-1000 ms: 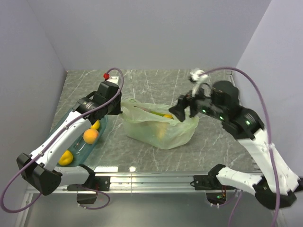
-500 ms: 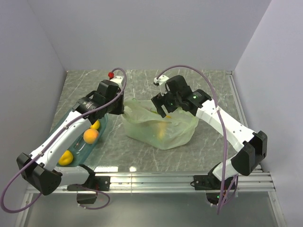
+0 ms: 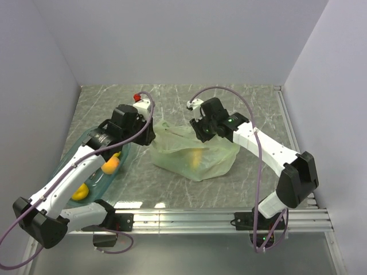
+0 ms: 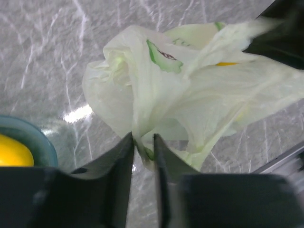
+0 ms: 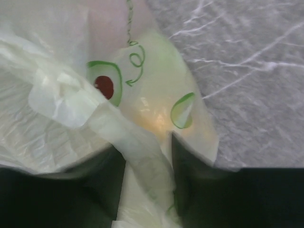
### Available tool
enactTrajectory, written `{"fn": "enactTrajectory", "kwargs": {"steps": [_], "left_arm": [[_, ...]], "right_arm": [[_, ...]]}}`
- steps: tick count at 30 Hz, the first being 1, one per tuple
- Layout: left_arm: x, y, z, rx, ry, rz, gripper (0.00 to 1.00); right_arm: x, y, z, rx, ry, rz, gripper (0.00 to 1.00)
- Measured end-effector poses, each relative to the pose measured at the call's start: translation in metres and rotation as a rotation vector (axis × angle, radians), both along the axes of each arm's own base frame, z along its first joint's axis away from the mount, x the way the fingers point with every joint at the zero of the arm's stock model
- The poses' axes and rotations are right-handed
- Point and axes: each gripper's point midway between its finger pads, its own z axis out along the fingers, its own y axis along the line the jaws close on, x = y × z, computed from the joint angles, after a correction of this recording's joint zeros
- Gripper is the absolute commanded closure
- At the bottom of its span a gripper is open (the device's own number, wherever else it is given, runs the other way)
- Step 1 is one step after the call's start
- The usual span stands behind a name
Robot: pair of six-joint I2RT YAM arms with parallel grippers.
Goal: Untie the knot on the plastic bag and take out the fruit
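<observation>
The pale green plastic bag (image 3: 192, 152) lies crumpled mid-table, and a yellow-orange fruit (image 3: 196, 158) shows dimly through its film. I cannot make out a knot. My left gripper (image 3: 150, 136) is at the bag's left edge. In the left wrist view its jaws (image 4: 142, 137) stand slightly apart, open, with a thin fold of the bag (image 4: 156, 90) hanging between them. My right gripper (image 3: 200, 133) is over the bag's top. Its jaws (image 5: 148, 137) are open on either side of a loose band of bag film (image 5: 142, 156).
A teal transparent tray (image 3: 92, 152) lies at the left under my left arm, holding an orange mango (image 3: 110, 165) and a yellow lemon (image 3: 80, 192). The tray's rim (image 4: 28, 135) shows beside my left fingers. Walls close in the table on the left, back and right.
My right arm came down to the bag's top, and its jaws narrowed round the film. My left jaws eased apart. The bag's mouth sagged lower.
</observation>
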Motion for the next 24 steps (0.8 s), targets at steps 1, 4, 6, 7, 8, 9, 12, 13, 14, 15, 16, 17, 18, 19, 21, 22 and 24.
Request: {"fn": "enactTrajectory", "kwargs": {"steps": [1, 4, 6, 7, 8, 9, 12, 13, 14, 15, 16, 17, 18, 19, 21, 22, 24], "left_arm": [[-0.001, -0.002, 0.004, -0.008, -0.017, -0.021, 0.57], [-0.003, -0.007, 0.016, -0.023, -0.067, -0.076, 0.28], [-0.006, -0.01, 0.027, -0.027, -0.116, -0.132, 0.24], [-0.008, -0.013, 0.033, -0.031, -0.147, -0.168, 0.23], [-0.01, -0.017, 0.041, -0.031, -0.183, -0.207, 0.22], [-0.013, -0.022, 0.049, -0.029, -0.221, -0.249, 0.21], [-0.024, -0.051, 0.069, -0.008, -0.326, -0.404, 0.2], [-0.029, -0.062, 0.072, 0.002, -0.351, -0.457, 0.2], [-0.032, -0.076, 0.074, 0.017, -0.375, -0.516, 0.2], [-0.036, -0.088, 0.073, 0.027, -0.391, -0.566, 0.2], [-0.038, -0.099, 0.069, 0.043, -0.398, -0.607, 0.2], [-0.039, -0.108, 0.061, 0.062, -0.399, -0.645, 0.19], [-0.04, -0.116, 0.051, 0.087, -0.394, -0.682, 0.19], [-0.038, -0.122, 0.042, 0.107, -0.394, -0.706, 0.19], [-0.037, -0.128, 0.022, 0.15, -0.386, -0.75, 0.19], [-0.036, -0.129, 0.011, 0.174, -0.384, -0.772, 0.18], [-0.034, -0.13, -0.007, 0.217, -0.381, -0.806, 0.18]], "right_arm": [[-0.002, 0.003, -0.007, 0.007, 0.025, 0.011, 0.78], [-0.009, 0.012, -0.02, 0.04, 0.091, 0.019, 1.0], [-0.012, 0.017, -0.024, 0.056, 0.118, 0.03, 1.0], [-0.013, 0.018, -0.025, 0.062, 0.129, 0.032, 1.0], [-0.014, 0.02, -0.026, 0.07, 0.138, 0.034, 1.0], [-0.015, 0.021, -0.026, 0.077, 0.146, 0.034, 1.0], [-0.018, 0.025, -0.025, 0.105, 0.168, 0.036, 1.0], [-0.019, 0.026, -0.023, 0.117, 0.178, 0.035, 1.0], [-0.02, 0.027, -0.022, 0.128, 0.184, 0.034, 1.0], [-0.02, 0.027, -0.021, 0.138, 0.192, 0.034, 1.0], [-0.02, 0.028, -0.02, 0.145, 0.197, 0.032, 1.0], [-0.02, 0.028, -0.019, 0.156, 0.204, 0.026, 1.0], [-0.02, 0.028, -0.018, 0.166, 0.212, 0.022, 1.0], [-0.02, 0.028, -0.017, 0.175, 0.219, 0.016, 1.0], [-0.019, 0.028, -0.015, 0.193, 0.231, 0.008, 1.0], [-0.02, 0.029, -0.014, 0.2, 0.236, 0.006, 1.0], [-0.02, 0.029, -0.014, 0.211, 0.247, 0.002, 1.0]]}}
